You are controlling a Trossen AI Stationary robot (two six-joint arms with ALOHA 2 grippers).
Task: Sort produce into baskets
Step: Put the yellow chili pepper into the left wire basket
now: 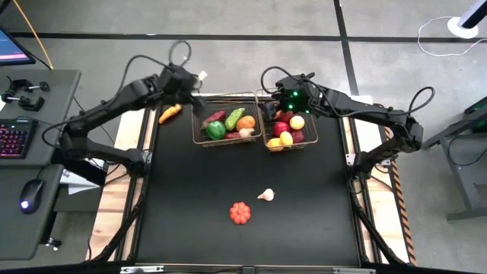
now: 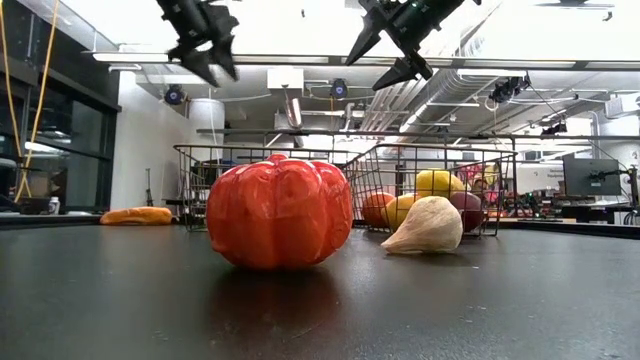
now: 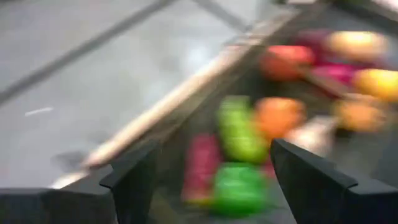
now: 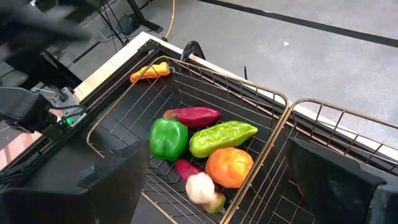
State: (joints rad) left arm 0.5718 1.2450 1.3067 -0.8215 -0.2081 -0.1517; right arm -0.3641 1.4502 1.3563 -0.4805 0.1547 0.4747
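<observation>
Two wire baskets stand side by side at the table's far edge. The left basket holds a green pepper, a long green vegetable, a dark red pepper, an orange and a garlic. The right basket holds red and yellow fruit. On the mat lie a red tomato, a garlic and an orange piece. My left gripper hangs open above the left basket's far left corner. My right gripper hangs open above the right basket's far side.
The black mat has free room around the tomato and the garlic. A desk with a keyboard and a mouse stands left of the table. Wooden strips border the mat.
</observation>
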